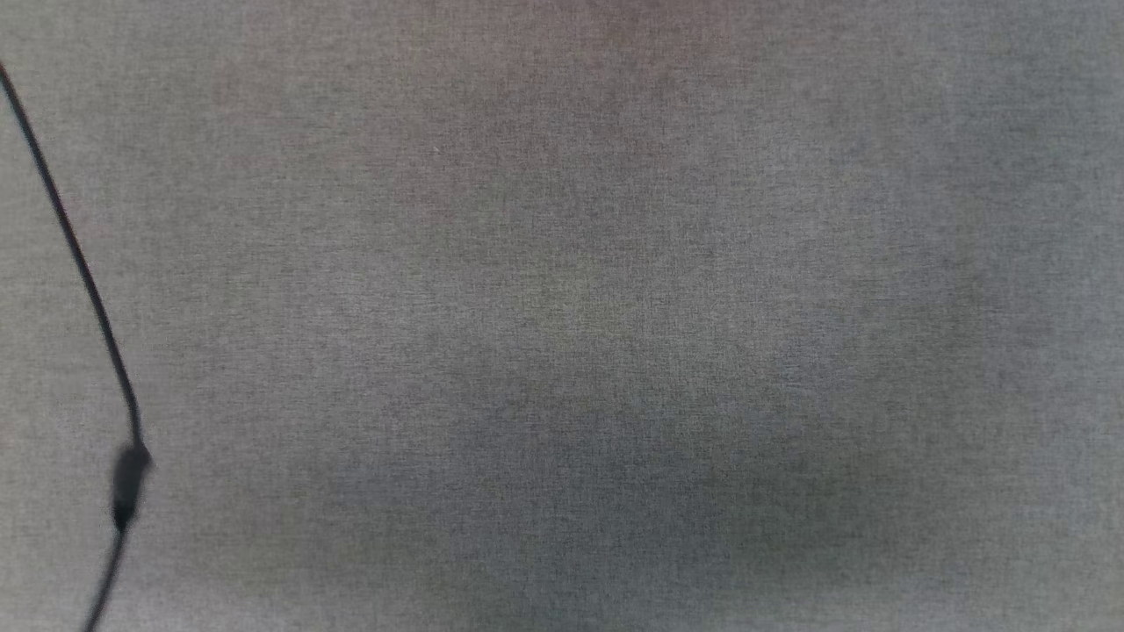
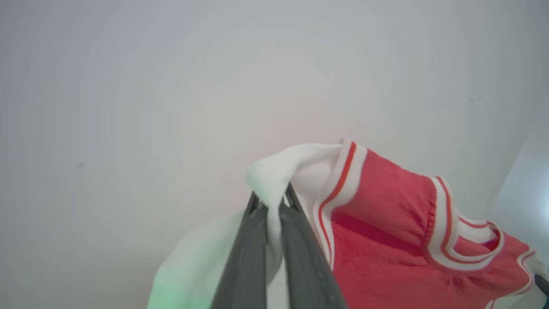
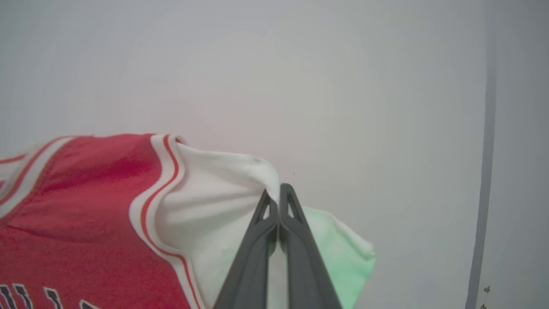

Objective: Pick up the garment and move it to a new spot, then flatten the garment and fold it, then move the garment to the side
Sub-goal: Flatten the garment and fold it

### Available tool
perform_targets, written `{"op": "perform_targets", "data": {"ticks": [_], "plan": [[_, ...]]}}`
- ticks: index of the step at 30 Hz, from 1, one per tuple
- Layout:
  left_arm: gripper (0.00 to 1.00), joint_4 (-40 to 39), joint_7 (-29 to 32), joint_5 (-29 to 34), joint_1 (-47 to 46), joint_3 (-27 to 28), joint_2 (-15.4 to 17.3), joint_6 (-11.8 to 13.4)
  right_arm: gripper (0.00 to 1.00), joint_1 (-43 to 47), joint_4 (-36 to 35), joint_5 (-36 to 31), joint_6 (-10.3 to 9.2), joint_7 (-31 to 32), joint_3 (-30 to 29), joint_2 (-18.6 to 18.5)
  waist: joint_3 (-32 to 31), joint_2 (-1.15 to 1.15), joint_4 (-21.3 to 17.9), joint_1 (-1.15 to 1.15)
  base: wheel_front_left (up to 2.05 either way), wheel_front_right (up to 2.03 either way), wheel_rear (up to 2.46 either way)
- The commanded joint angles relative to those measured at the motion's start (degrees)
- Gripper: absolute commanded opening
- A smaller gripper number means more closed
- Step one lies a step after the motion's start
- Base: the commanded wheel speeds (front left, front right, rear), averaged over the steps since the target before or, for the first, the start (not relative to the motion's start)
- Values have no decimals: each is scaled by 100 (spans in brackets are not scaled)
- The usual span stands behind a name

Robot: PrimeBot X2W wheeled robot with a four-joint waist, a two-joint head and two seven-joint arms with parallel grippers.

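- Grey woven desk [image 1: 562, 316]: shown by head view; judged to lie beneath both end effectors, for set-down.
- Garment [image 2: 386, 223]: held aloft, spanned between end effectors; long axis sleeve to sleeve; red body hung inboard of each.
- Left end effector [image 2: 272, 195]: clamped on white sleeve.
- Right end effector [image 3: 278, 191]: clamped on opposite sleeve; neither arm nearer.
- Collar trim shown by left wrist view; dark chest lettering by right.
- Black cable [image 1: 79, 263]: hanging above desk.

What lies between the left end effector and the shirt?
Nothing: in the left wrist view the left end effector is shut directly on a white sleeve of the shirt.
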Motion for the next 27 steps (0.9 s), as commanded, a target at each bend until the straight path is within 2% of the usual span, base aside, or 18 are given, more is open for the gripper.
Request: {"op": "perform_targets", "data": {"ticks": [1,3,6,11,16,27], "plan": [[0,-67,-37,180,-21,291,70,29,0,-111,153,-73,-7,-96,-47,30,-19,0,4,0,0,0,0],[0,-220,-36,409,229,805,-75,-27,0,-182,370,-188,-10,-149,-14,98,-99,0,40,0,0,0,0],[0,-310,-35,696,749,1214,-253,-131,0,101,523,-264,-10,-124,142,187,-282,0,109,0,0,0,0],[0,-336,90,697,2017,954,-448,-224,0,1065,302,-120,-9,133,500,154,-600,0,168,0,0,0,0],[0,-936,225,330,3151,743,-231,-229,0,2006,-205,183,-8,395,767,-46,-812,0,196,0,0,0,0],[0,-2854,239,-591,5876,138,312,-232,0,4589,-2019,1284,-4,1045,1180,-915,-1388,0,282,0,0,0,0]]}}
